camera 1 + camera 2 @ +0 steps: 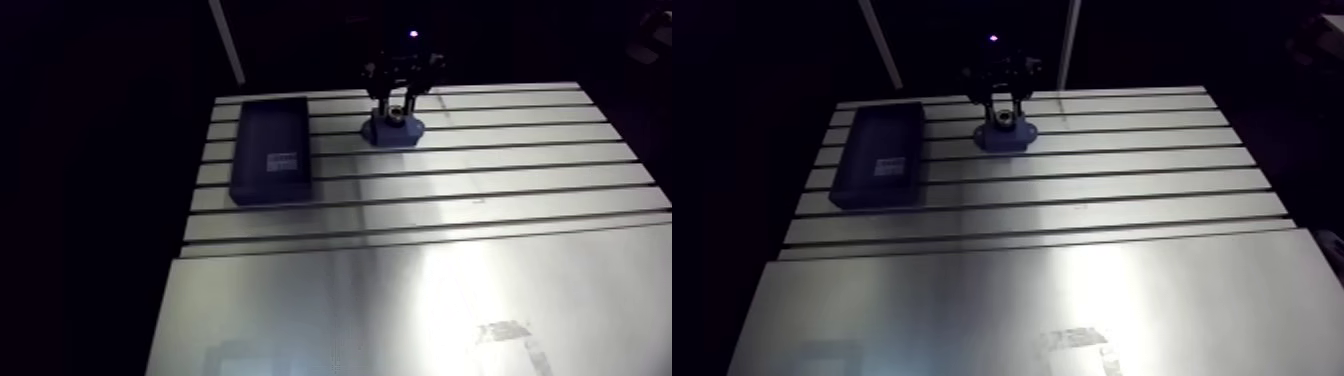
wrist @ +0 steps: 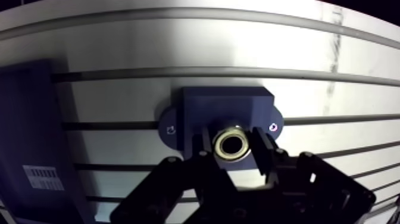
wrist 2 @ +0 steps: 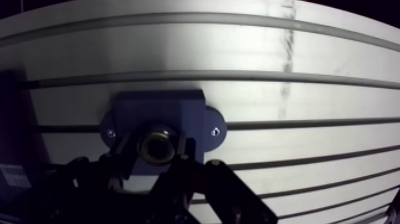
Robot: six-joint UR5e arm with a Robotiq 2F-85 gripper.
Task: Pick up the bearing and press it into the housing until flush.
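Fingers (image 2: 262, 152) tight on either side of the bearing (image 2: 231, 143) (over blue housing (image 2: 226, 106))

1. No word, brand or number can be read anywhere I look.
2. The dark tray (image 1: 270, 150) carries a white label (image 1: 284, 163), but its print is too small to make out.
3. In the wrist view, off to the side of my gripper (image 2: 232, 146), that label shows only rows of fine dark marks, with no legible figures.
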